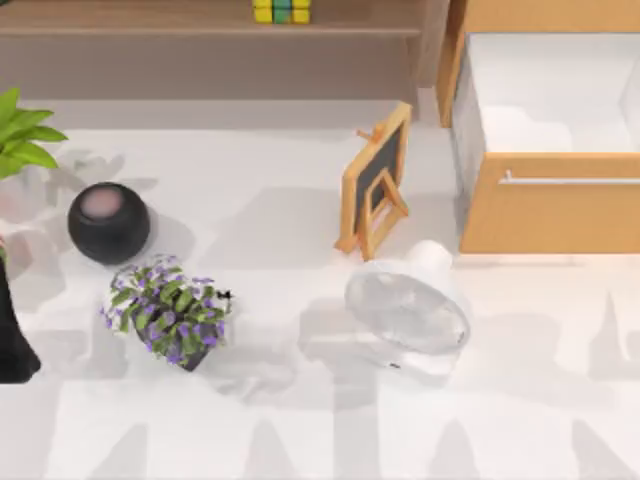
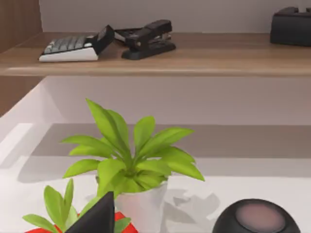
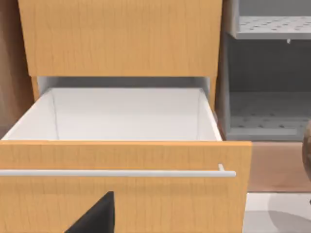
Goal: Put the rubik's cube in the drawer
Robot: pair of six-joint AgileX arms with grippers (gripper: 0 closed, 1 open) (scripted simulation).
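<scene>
Starting with the large light-wood drawer at the table's right: pulled open already, white inside, holding nothing as far as can be seen, thin silver bar handle across the front panel; plenty of room for a drop from above. Moving on to the long wooden shelf along the back, carrying the small rubik's cube of yellow and green tiles near its middle, well apart from the drawer. Between them on the table, a round white desk fan and a little wood-framed chalkboard easel, both worth clearing on the way across; further left, a black sphere and a pot of purple flowers. Left gripper low beside a green potted plant, right gripper facing the drawer front; wide or narrow, cannot tell for either. Judging the cube: probably light, rigid plastic, smooth and a bit slippery, not fragile; best pinched on two opposite flat faces, squarely at mid-height, avoiding corners
</scene>
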